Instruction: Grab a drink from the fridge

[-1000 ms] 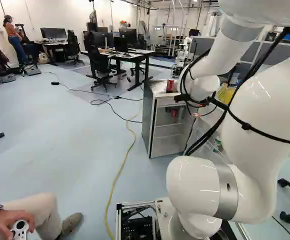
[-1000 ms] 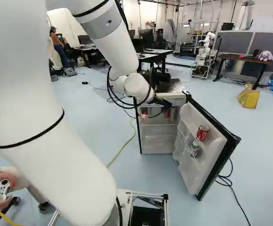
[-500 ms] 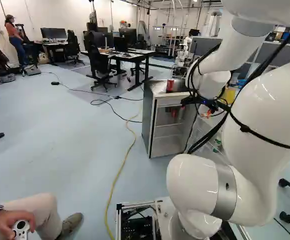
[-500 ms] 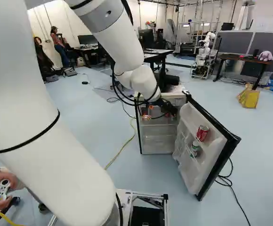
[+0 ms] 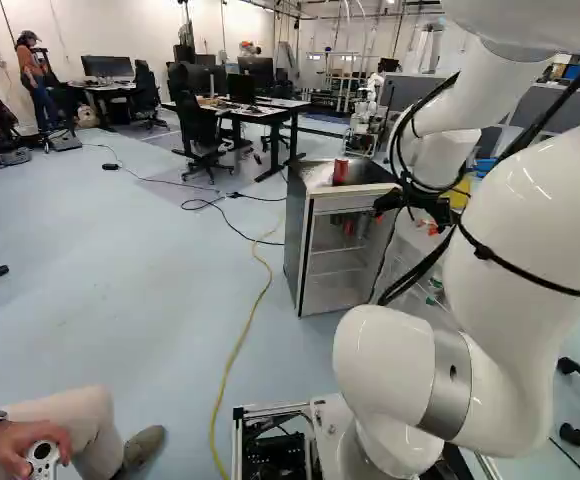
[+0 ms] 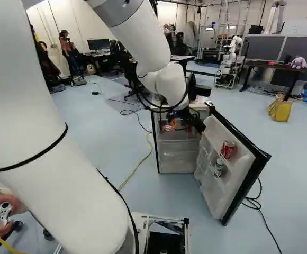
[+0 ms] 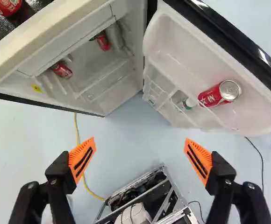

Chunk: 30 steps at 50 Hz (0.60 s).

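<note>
Fingers first: the orange pads (image 7: pixel 82 159) are wide apart with nothing between them, so the gripper (image 7: pixel 140 142) looks ready to go.

Closest good target imo is the red can (image 7: pixel 210 96), standing in the open fridge door (image 7: pixel 187 46), ahead of the door-side finger and a bit outside it. I'd call this the lining-up step, so don't rush it. Slide over toward the door until the can is centred in the gap, and only then reach down. I'd also twist the wrist so the pads close along the shelf; otherwise one finger has to squeeze down behind the can, and the other could catch the rail (image 7: pixel 215 117). Grab the body, not just the lid rim, then lift straight up past the rail before backing off.

Watch the green-capped bottle (image 7: pixel 188 103) just beside it, ahead of the gap on the door side. A sloppy sweep could knock it.

Farther ahead, the fridge (image 7: pixel 42 35) has two more cans inside, one (image 7: pixel 61 70) ahead of the other finger and one (image 7: pixel 103 41) beyond the gap. Tighter reach under that top edge, so I'd skip those.
</note>
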### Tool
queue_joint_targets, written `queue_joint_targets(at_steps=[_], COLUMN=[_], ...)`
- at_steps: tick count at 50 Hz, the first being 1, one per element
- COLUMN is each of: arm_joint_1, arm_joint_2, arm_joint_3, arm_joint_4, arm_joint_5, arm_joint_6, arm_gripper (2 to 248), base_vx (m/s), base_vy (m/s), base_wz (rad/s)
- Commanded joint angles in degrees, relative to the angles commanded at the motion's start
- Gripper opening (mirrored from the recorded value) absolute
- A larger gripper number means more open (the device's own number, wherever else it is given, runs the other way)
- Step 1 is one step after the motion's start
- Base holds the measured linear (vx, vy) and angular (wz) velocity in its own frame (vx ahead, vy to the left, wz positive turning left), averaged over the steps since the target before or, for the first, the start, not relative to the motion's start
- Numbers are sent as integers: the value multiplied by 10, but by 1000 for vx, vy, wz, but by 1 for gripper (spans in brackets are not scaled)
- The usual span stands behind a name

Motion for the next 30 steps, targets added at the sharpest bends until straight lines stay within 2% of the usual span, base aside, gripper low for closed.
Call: queue_joint_targets(at_steps=[30], arm_joint_1=[-39], arm_joint_2=[-26], arm_joint_3=[-76], arm_joint_4=[0], arm_joint_5=[-4], arm_joint_6=[0], arm_gripper=[247], base_vx=[0], base_vy=[0], base_wz=[0])
